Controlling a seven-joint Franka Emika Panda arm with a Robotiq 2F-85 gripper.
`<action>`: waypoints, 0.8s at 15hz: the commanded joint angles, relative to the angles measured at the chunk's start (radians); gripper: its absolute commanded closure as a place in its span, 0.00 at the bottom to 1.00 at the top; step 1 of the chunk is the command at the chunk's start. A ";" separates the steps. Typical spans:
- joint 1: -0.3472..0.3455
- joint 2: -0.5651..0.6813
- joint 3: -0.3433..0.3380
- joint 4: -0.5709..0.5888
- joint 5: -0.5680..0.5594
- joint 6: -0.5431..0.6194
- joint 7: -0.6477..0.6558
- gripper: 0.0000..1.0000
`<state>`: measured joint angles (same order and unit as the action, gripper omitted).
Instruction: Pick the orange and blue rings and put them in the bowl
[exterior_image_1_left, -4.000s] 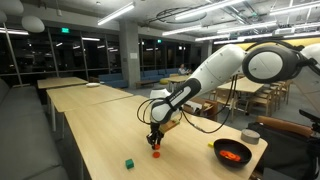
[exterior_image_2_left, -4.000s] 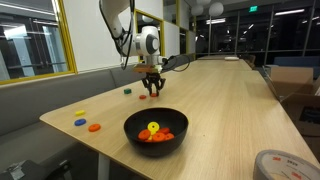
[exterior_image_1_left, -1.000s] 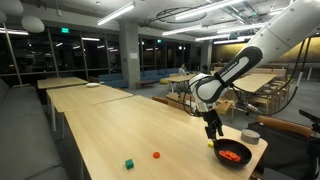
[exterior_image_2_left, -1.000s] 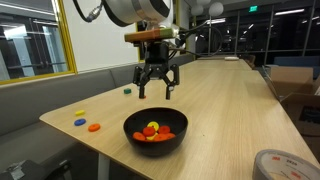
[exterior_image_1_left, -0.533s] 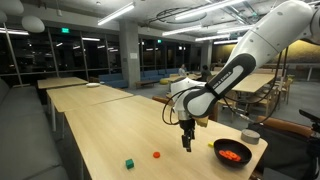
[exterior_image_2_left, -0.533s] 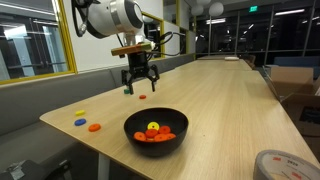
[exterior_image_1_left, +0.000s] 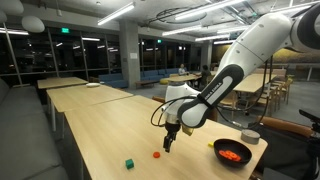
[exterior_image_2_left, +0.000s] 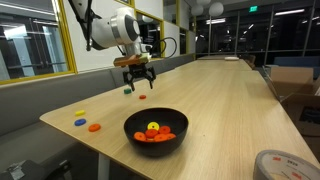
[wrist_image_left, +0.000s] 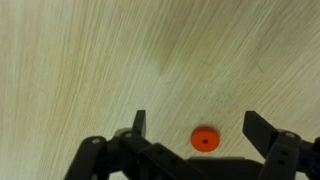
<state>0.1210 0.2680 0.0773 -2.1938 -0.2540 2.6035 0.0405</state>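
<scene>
orange ring (wrist_image_left: 204, 140) on wood table (wrist_image_left: 80, 60), under wide-spread fingers (wrist_image_left: 139, 124) — green cube (exterior_image_1_left: 128, 163) near, black bowl (exterior_image_2_left: 150, 148) well apart

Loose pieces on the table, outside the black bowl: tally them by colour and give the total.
Orange: 2, the orange ring and the orange edge piece
Blue piece: 1
Yellow pieces: 2
Green cube: 1
Total: 6

In an exterior view the gripper (exterior_image_1_left: 168, 146) hangs low over the tabletop (exterior_image_1_left: 100, 125), just beside the orange ring (exterior_image_1_left: 155, 154). A green cube (exterior_image_1_left: 128, 163) lies nearer the bench-side edge. The black bowl (exterior_image_1_left: 232, 152), with orange pieces inside, sits by the opposite edge.
</scene>
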 joint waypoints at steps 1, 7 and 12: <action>-0.020 0.082 0.019 0.071 0.095 0.048 -0.060 0.00; -0.032 0.203 0.046 0.203 0.181 -0.008 -0.161 0.00; -0.034 0.262 0.059 0.279 0.198 -0.038 -0.193 0.00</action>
<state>0.1031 0.4929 0.1145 -1.9833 -0.0846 2.6038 -0.1119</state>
